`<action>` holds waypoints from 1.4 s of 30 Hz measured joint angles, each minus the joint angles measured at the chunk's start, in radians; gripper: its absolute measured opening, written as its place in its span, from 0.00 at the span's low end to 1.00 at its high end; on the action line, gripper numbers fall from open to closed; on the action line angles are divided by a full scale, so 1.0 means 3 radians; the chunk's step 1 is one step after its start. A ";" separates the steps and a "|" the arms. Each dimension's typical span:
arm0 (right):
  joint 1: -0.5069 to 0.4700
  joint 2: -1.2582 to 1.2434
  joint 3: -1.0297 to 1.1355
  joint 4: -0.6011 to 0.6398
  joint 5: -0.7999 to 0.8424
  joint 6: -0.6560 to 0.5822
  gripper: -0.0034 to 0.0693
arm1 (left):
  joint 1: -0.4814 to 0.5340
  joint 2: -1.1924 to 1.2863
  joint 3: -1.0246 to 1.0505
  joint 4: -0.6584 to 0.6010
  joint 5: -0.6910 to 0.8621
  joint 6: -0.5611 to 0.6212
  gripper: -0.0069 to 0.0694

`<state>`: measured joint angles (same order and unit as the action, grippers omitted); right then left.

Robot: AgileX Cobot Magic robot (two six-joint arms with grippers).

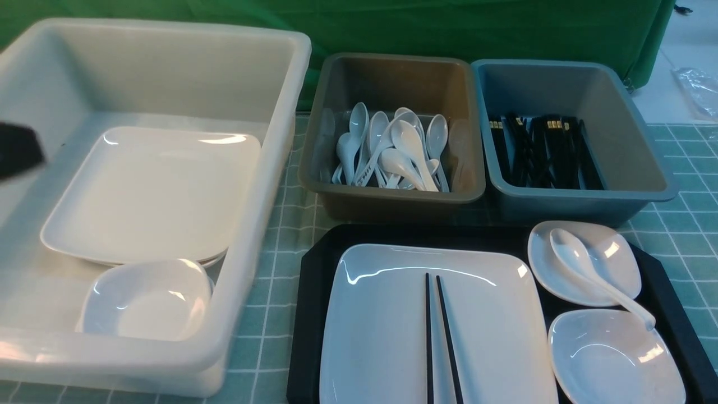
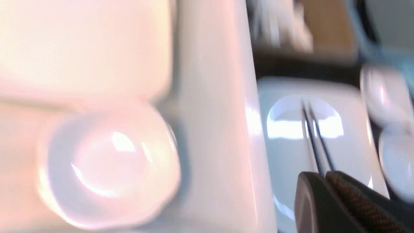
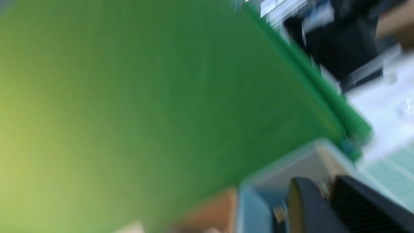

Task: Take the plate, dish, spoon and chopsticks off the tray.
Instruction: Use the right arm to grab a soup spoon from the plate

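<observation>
Front view: the only sharp picture; the left gripper shows here just as a dark blur at the edge, above the big translucent white plastic tub; the right gripper is outside this picture
Left gripper: jaws pressed together with nothing between them, seen close up in the left wrist view
Large black rectangular tray: plain, well to the left gripper's right
Large glossy white square plate: flat on the tray, ahead of and below the left fingertips
Pair of thin black chopsticks: side by side on the plate; the left wrist view lines them up straight beyond the fingertips, but blur hides whether they touch
Small rounded-square white dishes: two on the tray, past the plate from the left gripper
Glossy white soup spoon: bowl in the farther dish, handle end over the nearer dish's rim
White tub: holds a stack of white square plates and a small stack of white dishes
Right gripper: right wrist view only, smeared; dark fingers stand near together, not quite closed, and grip nothing
Blue-grey plastic tub: black chopsticks inside; a corner lies just beyond the right fingertips, with the green cloth backdrop behind
Brown-grey plastic tub: white spoons inside, beside the blue-grey one
</observation>
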<state>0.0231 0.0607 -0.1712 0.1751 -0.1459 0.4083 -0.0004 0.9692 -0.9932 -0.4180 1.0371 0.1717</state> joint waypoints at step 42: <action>0.0428 0.5982 -0.3444 -0.0398 0.2760 -0.1907 0.68 | -0.1320 0.0329 0.0143 0.0736 -0.0355 -0.0349 0.10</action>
<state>0.1515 1.8553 -1.2044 0.0559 0.6821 -0.1639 -0.3963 1.0678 -0.9504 -0.1971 0.9306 0.0669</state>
